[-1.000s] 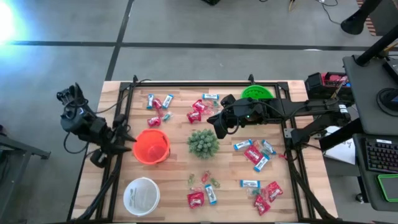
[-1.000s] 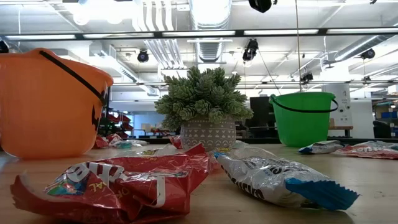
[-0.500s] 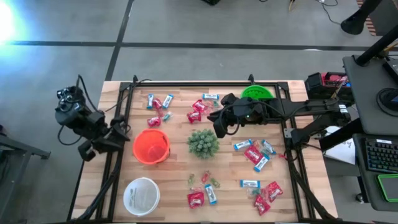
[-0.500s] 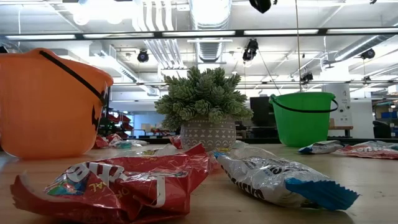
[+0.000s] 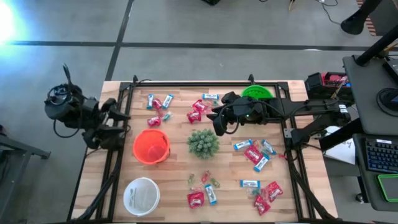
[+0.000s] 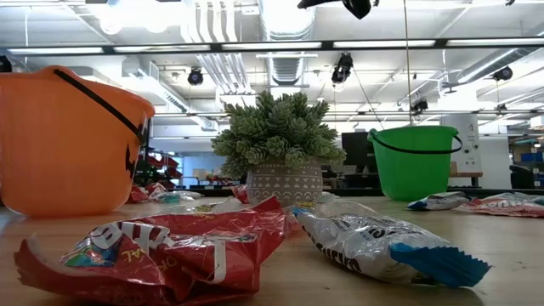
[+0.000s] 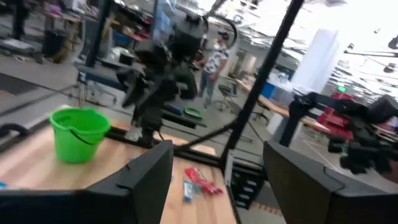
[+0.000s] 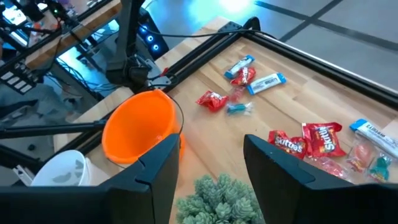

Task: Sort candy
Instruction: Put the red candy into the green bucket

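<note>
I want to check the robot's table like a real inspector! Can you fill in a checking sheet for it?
Surface: wooden table, dark frame around it.
Job's things: candy scattered across the table; orange bucket, white bucket, green bucket standing upright.
Clutter: potted plant mid-table.
Grippers: left gripper open, at the table's left edge, holding nothing; right gripper open, above the far middle, holding nothing.
Cables: dark cables on the left arm.
Surroundings: desk with keyboard on the right; a person far off.
</note>
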`<act>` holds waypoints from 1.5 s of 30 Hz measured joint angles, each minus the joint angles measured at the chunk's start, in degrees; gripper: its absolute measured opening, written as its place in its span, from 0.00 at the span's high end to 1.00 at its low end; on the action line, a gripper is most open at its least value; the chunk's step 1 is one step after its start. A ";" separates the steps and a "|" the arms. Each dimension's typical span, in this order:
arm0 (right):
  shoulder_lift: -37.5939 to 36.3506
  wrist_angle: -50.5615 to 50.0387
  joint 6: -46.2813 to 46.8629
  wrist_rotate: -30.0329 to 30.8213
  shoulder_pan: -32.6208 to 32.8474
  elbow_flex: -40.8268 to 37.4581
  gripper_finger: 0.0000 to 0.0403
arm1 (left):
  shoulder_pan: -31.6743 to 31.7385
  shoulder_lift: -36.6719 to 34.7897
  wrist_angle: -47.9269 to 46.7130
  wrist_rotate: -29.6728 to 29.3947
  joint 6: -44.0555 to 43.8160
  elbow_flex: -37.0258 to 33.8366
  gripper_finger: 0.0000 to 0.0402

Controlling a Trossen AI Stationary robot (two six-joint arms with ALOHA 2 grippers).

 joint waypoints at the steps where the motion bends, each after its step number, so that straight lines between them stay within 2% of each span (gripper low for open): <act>1: 0.00 -0.02 -0.17 0.00 0.00 0.00 0.57 | -0.02 0.38 0.02 -0.07 0.50 0.67 0.42; 9: -0.02 -5.81 -3.22 0.08 -0.04 0.00 0.58 | 0.00 3.58 0.08 -1.66 2.29 4.50 0.42; 15: -0.09 -22.07 -5.59 1.13 -0.37 2.31 0.59 | 0.00 4.20 -0.45 -12.90 6.04 5.54 0.42; 19: -0.45 -32.88 -5.59 2.51 -0.39 5.55 0.59 | 0.04 3.60 -2.63 -22.80 6.17 6.13 0.42; 25: -0.84 -45.15 -3.49 -0.71 -0.24 7.78 0.60 | 0.03 1.91 -4.55 -27.90 6.06 6.15 0.42; 32: -0.83 -54.70 6.86 -3.03 -0.01 7.59 0.59 | 0.00 0.52 -7.39 -28.47 6.01 6.15 0.42; 39: -0.54 -55.52 17.40 -3.10 0.75 6.21 0.59 | 0.00 -0.05 -10.91 -24.53 6.71 6.15 0.42; 45: 0.36 -55.47 23.54 -4.71 1.20 1.34 0.59 | -0.02 -0.58 -11.08 -20.45 9.25 6.24 0.42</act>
